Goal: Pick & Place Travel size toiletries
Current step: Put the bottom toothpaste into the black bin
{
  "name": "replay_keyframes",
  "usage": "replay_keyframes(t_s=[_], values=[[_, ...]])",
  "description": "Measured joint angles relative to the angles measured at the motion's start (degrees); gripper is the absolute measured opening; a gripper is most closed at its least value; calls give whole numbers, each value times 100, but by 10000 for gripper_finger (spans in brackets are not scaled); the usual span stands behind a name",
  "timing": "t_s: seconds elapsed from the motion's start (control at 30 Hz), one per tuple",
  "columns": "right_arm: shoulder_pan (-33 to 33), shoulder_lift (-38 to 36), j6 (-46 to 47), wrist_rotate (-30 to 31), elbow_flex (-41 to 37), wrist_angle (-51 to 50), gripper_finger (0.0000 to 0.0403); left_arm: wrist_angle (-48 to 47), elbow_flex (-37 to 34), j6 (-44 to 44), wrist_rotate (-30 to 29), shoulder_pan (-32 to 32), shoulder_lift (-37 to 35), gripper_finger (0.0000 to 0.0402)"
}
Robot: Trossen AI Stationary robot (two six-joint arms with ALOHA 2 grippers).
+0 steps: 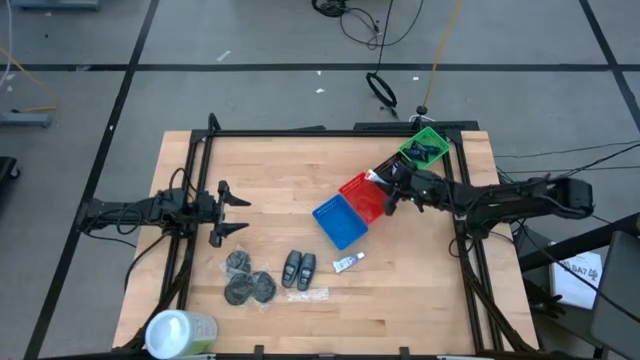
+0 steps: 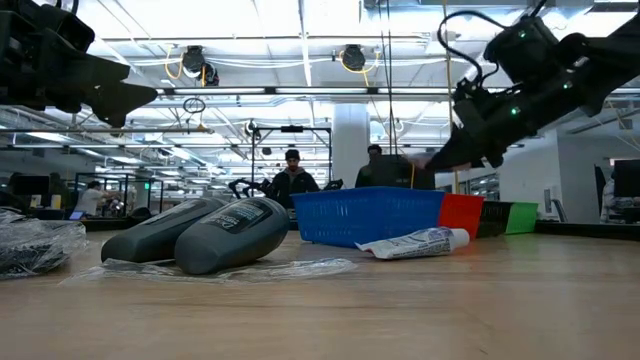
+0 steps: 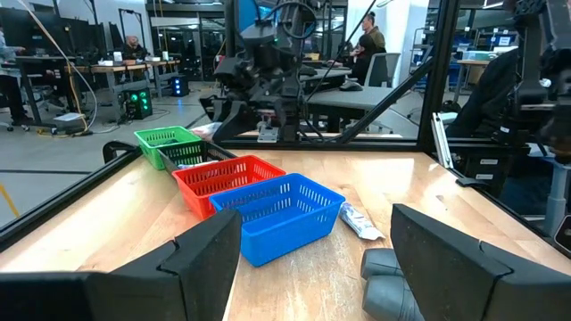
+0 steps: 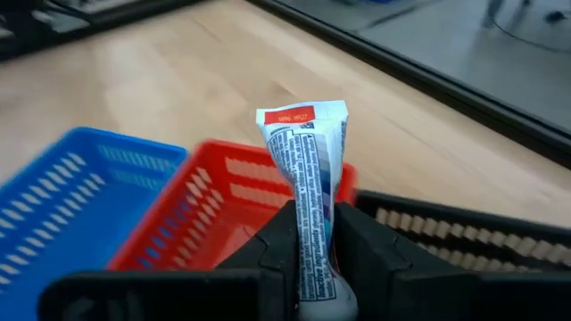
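You have four baskets in a diagonal row on the wooden surface (image 1: 270,170): the green basket (image 1: 424,146) near the far right corner, the black basket beside it, then the red basket, then the blue basket (image 1: 338,221) toward the middle. A clear wrapper (image 1: 307,295) lies near the front edge. A white-topped green container (image 1: 180,332) sits at the front left corner. Two people (image 2: 291,178) stand in the room behind.

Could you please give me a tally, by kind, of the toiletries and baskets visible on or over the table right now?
Small slatted plastic baskets (blue, red, black, green): 4
Dark grey oblong squeeze bottles: 2
Dark round discs: 3
Small white printed tubes: 2 (one on the table, one held by the right end effector over the red basket)
Total: 11, not counting the dark items in the green basket
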Motion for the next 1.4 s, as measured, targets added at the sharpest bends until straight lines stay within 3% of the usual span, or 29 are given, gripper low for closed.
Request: replay_keyframes(t_s=[0.63,1.4], values=[[-1138,-35,-20,-23,0,-793,55,0,0,0,1,0,0,283],[-1187,-35,-149,-46,0,-805,55,0,0,0,1,-1,0,283]])
